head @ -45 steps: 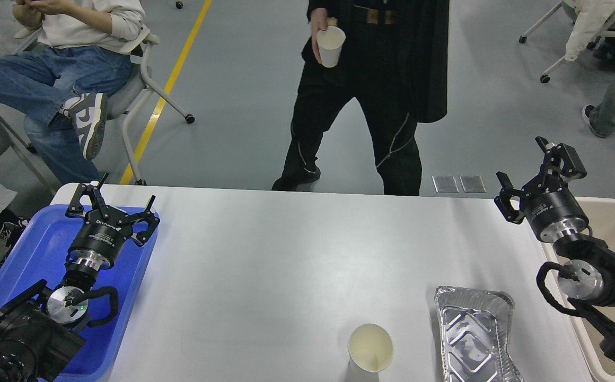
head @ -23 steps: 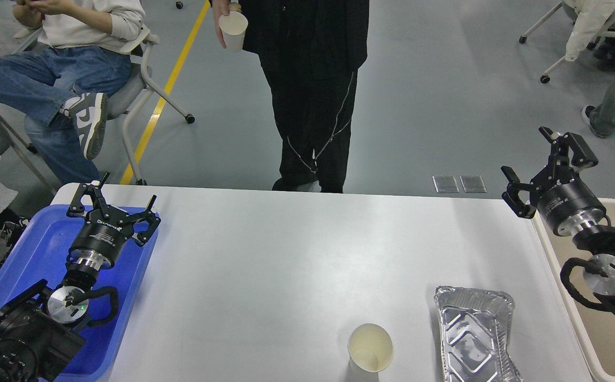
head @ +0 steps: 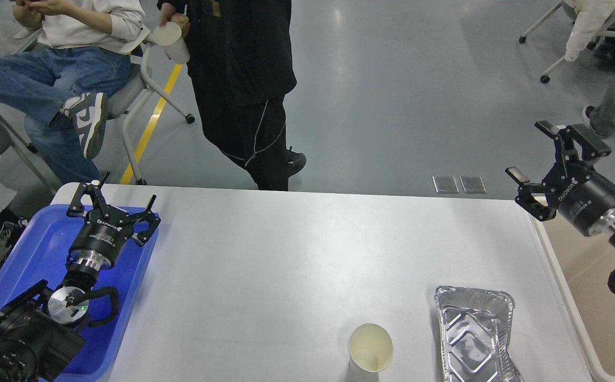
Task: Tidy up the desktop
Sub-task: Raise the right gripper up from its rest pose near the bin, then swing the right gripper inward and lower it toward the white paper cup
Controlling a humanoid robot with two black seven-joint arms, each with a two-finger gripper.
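Note:
The white desktop (head: pixel 286 265) fills the middle of the head view. A white paper cup (head: pixel 370 350) stands upright near its front edge. A crumpled silver foil tray (head: pixel 474 334) lies just right of the cup. My left gripper (head: pixel 110 197) is open and empty above the blue tray (head: pixel 32 249) at the left. My right gripper (head: pixel 546 151) is open and empty, raised above the desktop's far right corner next to the beige bin (head: pixel 594 297).
A person in black (head: pixel 244 79) holding a paper cup walks behind the far edge. A seated person (head: pixel 63 63) on a chair is at the far left. More chairs and legs are at the far right.
My right gripper has risen and moved right, over the beige bin's edge. The person in black has walked left along the far side. My left arm has not moved.

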